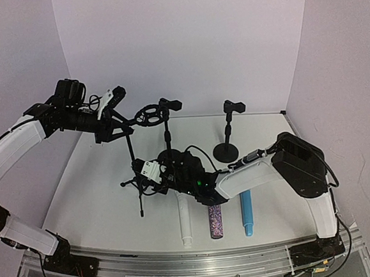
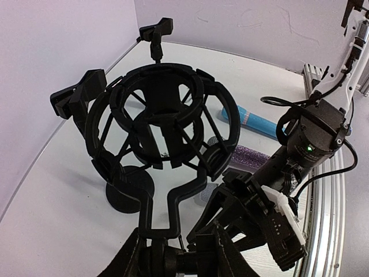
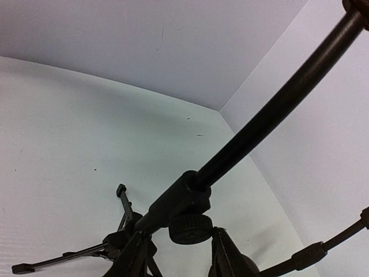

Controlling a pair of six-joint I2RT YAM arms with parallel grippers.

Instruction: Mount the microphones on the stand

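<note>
A black tripod stand (image 1: 138, 181) carries a ring-shaped shock mount (image 1: 148, 114) at its top. My left gripper (image 1: 114, 123) is shut on the joint just under the mount. In the left wrist view the mount (image 2: 164, 124) fills the middle above my gripper (image 2: 176, 251). My right gripper (image 1: 148, 173) is closing on the stand's lower pole. In the right wrist view my gripper (image 3: 176, 254) straddles the collar knob (image 3: 190, 228). The white microphone (image 1: 185, 222), purple microphone (image 1: 215, 221) and blue microphone (image 1: 246, 212) lie side by side on the table near the front.
Two round-base stands with clips stand behind, one at centre (image 1: 168, 154) and one to the right (image 1: 226, 151). The tripod's legs (image 3: 69, 254) spread over the table. Walls close in the left, back and right. A metal rail (image 1: 201, 259) runs along the front edge.
</note>
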